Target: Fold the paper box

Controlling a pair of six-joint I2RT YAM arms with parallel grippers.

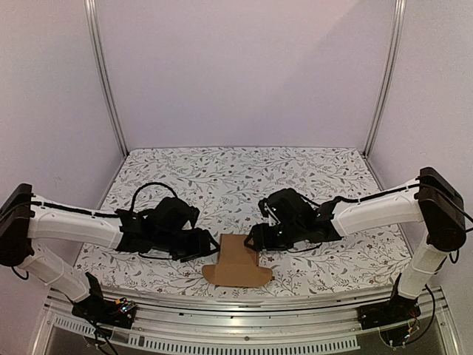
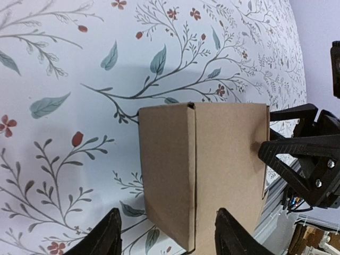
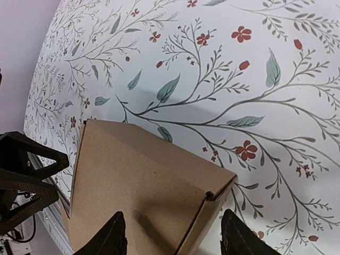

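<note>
The paper box [image 1: 236, 259] is a brown cardboard piece, partly folded, standing near the table's front edge with a flap spread flat at its near side. My left gripper [image 1: 211, 249] is just left of it and my right gripper [image 1: 256, 240] is at its upper right corner. In the left wrist view the box [image 2: 202, 170] lies between and beyond the open left gripper [image 2: 170, 236]; the right gripper's fingers [image 2: 297, 154] touch its far edge. In the right wrist view the box [image 3: 143, 186] sits under the open right gripper [image 3: 175, 236]. Neither gripper grasps it.
The floral tablecloth [image 1: 244, 177] covers the table. An aluminium rail [image 1: 244, 303] runs along the front edge, close to the box. Metal posts [image 1: 107, 81] stand at the back corners against plain walls. The left gripper's fingers [image 3: 26, 175] show in the right wrist view.
</note>
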